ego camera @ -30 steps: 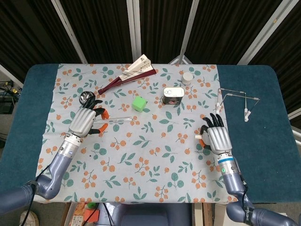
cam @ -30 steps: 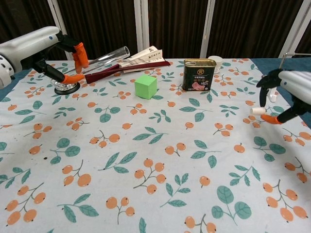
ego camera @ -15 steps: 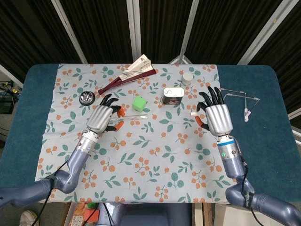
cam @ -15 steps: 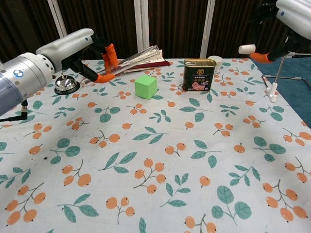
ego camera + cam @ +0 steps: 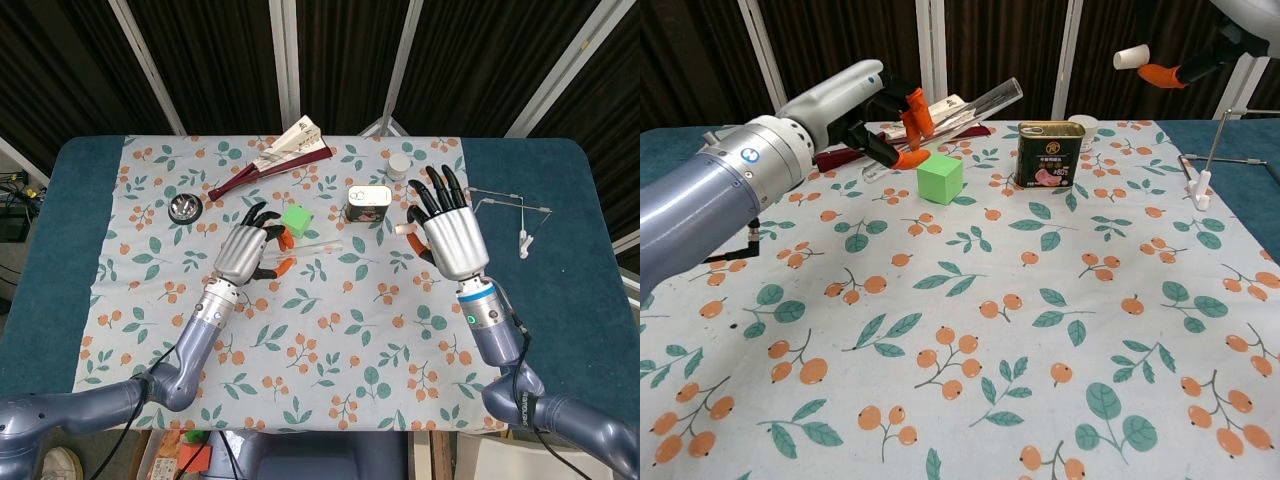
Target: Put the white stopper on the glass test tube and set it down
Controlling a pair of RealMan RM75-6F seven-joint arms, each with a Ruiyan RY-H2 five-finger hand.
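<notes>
My left hand (image 5: 243,254) grips the glass test tube (image 5: 958,113), tilted up over the green cube (image 5: 297,219). Right of the cube & meat tin (image 5: 1049,154), my right hand (image 5: 447,232) pinches the white stopper (image 5: 1130,57). Next: line stopper w/ the tube mouth, push slow. Leafy orange-fruit cloth (image 5: 330,330) below, dark curtains behind.

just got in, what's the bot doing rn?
Capping a test tube. The left hand holds the glass tube up off the table, open end pointing toward the right side. The right hand pinches the white stopper, also raised, to the right of the can. Tube and stopper are clearly apart in the chest view, so the stopper is not yet on. The green cube sits just below the tube.
</notes>
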